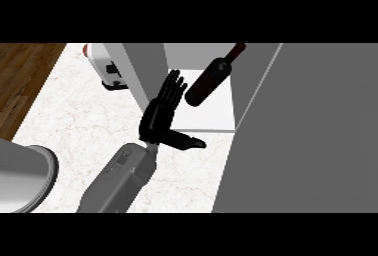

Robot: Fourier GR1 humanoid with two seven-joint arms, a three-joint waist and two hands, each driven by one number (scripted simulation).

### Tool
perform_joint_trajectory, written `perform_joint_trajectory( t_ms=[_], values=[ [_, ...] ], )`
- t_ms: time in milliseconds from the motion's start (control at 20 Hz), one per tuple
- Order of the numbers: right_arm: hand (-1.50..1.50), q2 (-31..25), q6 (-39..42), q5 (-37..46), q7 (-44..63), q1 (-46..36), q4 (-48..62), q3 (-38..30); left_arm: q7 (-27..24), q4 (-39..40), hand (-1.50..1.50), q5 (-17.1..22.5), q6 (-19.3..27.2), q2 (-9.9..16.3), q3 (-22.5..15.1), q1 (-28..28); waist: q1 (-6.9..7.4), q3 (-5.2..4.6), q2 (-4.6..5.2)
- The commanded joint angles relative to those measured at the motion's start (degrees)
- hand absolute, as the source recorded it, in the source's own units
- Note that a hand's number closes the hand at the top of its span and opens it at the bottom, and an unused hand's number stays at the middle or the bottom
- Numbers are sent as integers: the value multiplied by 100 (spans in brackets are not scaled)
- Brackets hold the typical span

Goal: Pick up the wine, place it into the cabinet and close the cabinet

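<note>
At the bottom of the frame, left of the middle, a grey forearm [122, 180] comes in and leans up toward the right. In the lower left corner sits a grey round thing [22, 175]. It is cut off by the frame's edge, so I cannot tell what it is. The white counter [74, 125] has thin marks like stone.

The whole right side is filled by a big grey cabinet door [310, 135]. It hides everything behind it. No right hand shows anywhere.

Near the middle is the black left hand [161, 117]. Its fingers are straight and point up the frame. Its thumb sticks out to the lower right. The hand is released and holds nothing.

Just past the hand is the white floor of the cabinet [210, 112]. The wine [209, 81] is over this white floor, just right of the fingertips. A small gap seems to show between the two. The bottle is dark and slanted. Its long way runs from lower left to upper right. The fat bottom is at the lower left, and the thin neck points to the upper right. The tip of the neck reaches the top of the frame, so its end is hard to make out.

Left of the hand stands a narrow grey panel [144, 70]. It hides part of a white machine [107, 70] in the upper left. At the far left is brown wood floor [22, 80].
</note>
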Motion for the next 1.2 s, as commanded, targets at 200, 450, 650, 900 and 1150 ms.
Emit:
perform_joint_trajectory(
  t_ms=[200,450,650,900,1150],
  values=[
    [-150,-286,-6,4,299,504,-1123,75,342,-1994,-150,62,-13,472,-374,1795,-55,4,30],
    [-150,-542,372,-122,456,148,-1175,64,449,-2508,-150,193,-34,557,-209,1981,-86,0,74],
    [-150,-728,670,-393,333,194,-1014,74,317,-2924,-150,267,-348,1023,-80,2657,-83,3,78],
    [-150,-1060,1342,-382,383,170,-1125,803,87,-2926,-150,319,-579,1309,202,2842,-75,-7,63],
    [150,-1277,1674,-177,406,92,-1464,1198,84,-3224,-150,480,-881,1873,651,3115,-94,-11,58]
  ],
)
